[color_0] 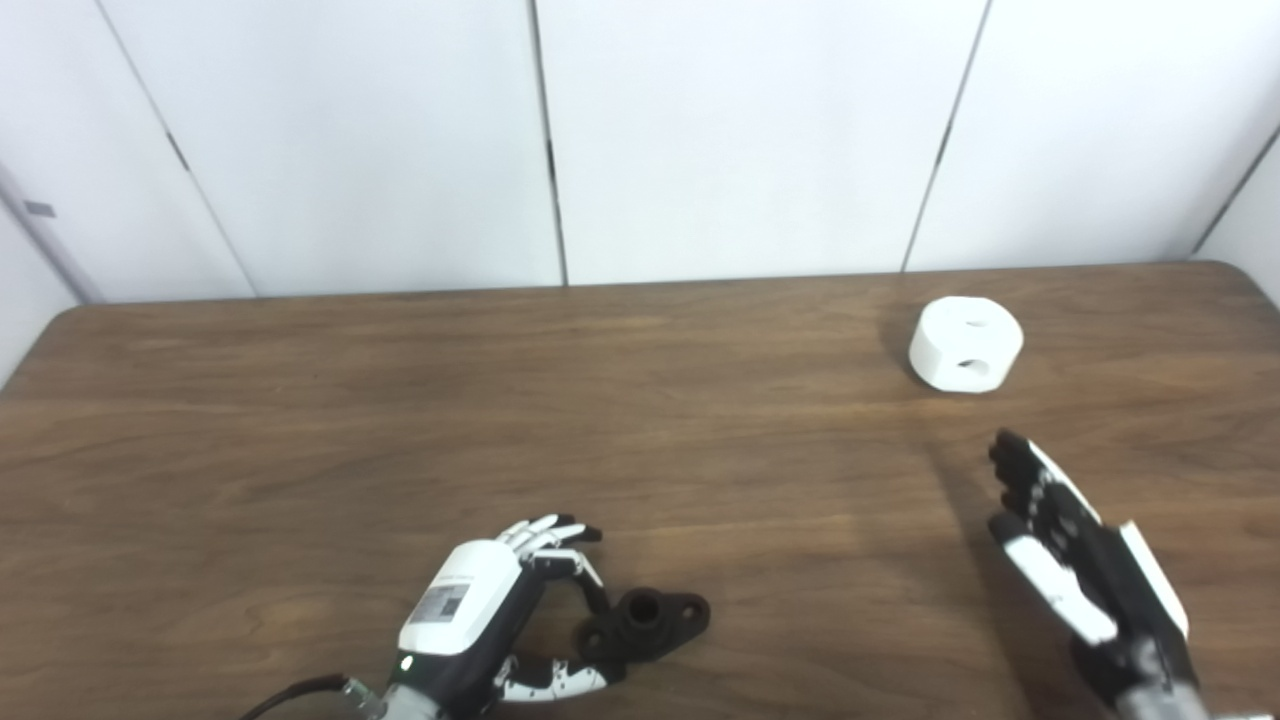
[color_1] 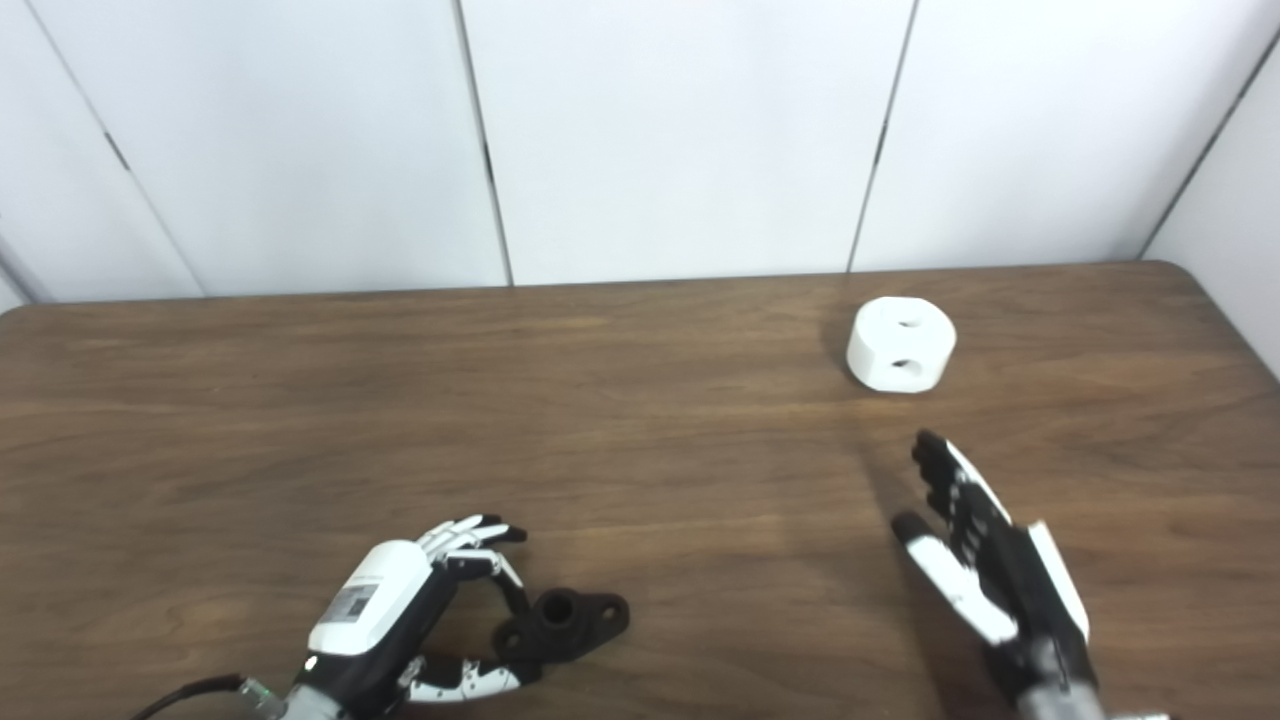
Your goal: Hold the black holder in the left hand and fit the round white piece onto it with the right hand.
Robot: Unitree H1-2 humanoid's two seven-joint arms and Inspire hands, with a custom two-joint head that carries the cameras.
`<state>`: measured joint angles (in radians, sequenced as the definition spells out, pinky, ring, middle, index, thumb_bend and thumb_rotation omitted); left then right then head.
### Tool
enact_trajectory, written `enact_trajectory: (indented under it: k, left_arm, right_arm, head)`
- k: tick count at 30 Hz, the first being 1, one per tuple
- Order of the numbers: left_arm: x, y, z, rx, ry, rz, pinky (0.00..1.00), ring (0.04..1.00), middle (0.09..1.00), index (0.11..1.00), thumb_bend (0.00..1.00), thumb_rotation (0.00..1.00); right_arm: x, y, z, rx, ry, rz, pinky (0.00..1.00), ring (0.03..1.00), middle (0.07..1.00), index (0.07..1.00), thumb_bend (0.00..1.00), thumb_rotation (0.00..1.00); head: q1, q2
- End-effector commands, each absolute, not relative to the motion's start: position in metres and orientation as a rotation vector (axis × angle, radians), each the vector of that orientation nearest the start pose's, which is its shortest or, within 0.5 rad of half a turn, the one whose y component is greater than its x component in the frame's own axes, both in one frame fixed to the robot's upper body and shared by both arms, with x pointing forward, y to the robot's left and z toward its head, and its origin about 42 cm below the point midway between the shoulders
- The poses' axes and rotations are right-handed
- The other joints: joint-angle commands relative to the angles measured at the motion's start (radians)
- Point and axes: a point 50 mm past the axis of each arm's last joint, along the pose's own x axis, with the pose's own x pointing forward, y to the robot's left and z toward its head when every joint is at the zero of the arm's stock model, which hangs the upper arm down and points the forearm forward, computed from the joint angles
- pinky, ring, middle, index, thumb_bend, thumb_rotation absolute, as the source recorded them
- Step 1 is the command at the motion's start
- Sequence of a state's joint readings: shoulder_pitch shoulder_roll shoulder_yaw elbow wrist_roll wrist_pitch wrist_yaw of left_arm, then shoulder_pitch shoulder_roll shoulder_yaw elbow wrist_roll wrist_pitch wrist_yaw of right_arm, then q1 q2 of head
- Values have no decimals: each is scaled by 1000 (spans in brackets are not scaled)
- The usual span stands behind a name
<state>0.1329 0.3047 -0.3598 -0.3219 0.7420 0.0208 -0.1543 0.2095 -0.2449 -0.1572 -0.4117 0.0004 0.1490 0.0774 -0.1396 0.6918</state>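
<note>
The black holder (color_0: pixel 648 623) lies flat on the wooden table (color_0: pixel 300 450) near the front edge, a short tube with a flange at each side. My left hand (color_0: pixel 480 610) is at its left end, thumb under the near side and a curled finger (color_0: pixel 590 590) against the far side, pinching that flange. The round white piece (color_0: pixel 965 343), with holes in its top and side, stands far right towards the back. My right hand (color_0: pixel 1070 560) hovers open in front of it, fingers stretched towards it, a clear gap away.
White wall panels (color_0: pixel 740 140) rise right behind the table's far edge. The table's right rear corner (color_0: pixel 1245 275) is rounded and lies close to the white piece. A black cable (color_0: pixel 290 697) trails from my left wrist.
</note>
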Motion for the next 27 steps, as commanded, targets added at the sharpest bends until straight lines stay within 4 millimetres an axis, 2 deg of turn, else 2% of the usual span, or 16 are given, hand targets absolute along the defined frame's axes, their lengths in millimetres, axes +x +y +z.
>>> enact_trajectory:
  k: [1, 5, 8, 9, 12, 14, 21, 27]
  left_arm:
    - [207, 198, 105, 978, -67, -536, 894, 912, 845, 492, 503, 39]
    - [208, 199, 106, 982, -61, -539, 897, 915, 845, 492, 504, 40]
    - [208, 198, 105, 971, -66, -537, 883, 905, 838, 492, 504, 39]
    - [208, 198, 104, 970, -64, -540, 881, 904, 837, 491, 504, 39]
    - [208, 197, 104, 975, -57, -545, 879, 903, 842, 492, 504, 40]
    - [208, 197, 105, 976, -56, -543, 879, 900, 838, 492, 504, 40]
    - [207, 200, 107, 979, -45, -545, 876, 903, 842, 492, 504, 40]
    - [207, 198, 108, 977, -56, -539, 864, 892, 833, 491, 505, 40]
  right_arm:
    - [224, -328, 200, -411, -182, -116, 910, 943, 927, 898, 634, 646]
    - [241, -344, 226, -513, -226, -140, 896, 926, 919, 891, 643, 556]
    - [255, -355, 245, -558, -228, -152, 946, 957, 943, 887, 726, 392]
    - [260, -357, 253, -622, -224, -154, 955, 962, 946, 885, 739, 375]
    - [271, -362, 271, -767, -214, -171, 948, 958, 940, 880, 808, 366]
    - [278, -364, 281, -852, -200, -186, 983, 980, 947, 865, 861, 364]
    - [313, -368, 313, -1092, -176, -162, 1000, 1000, 998, 852, 923, 289]
    - [351, -374, 337, -1211, -125, -104, 949, 1000, 1000, 851, 972, 269]
  head:
    - [-13, -8]
    - [-19, -8]
    - [-18, -10]
    - [-18, -10]
    - [-25, -13]
    - [-27, -12]
    - [-50, -13]
    - [-64, -18]
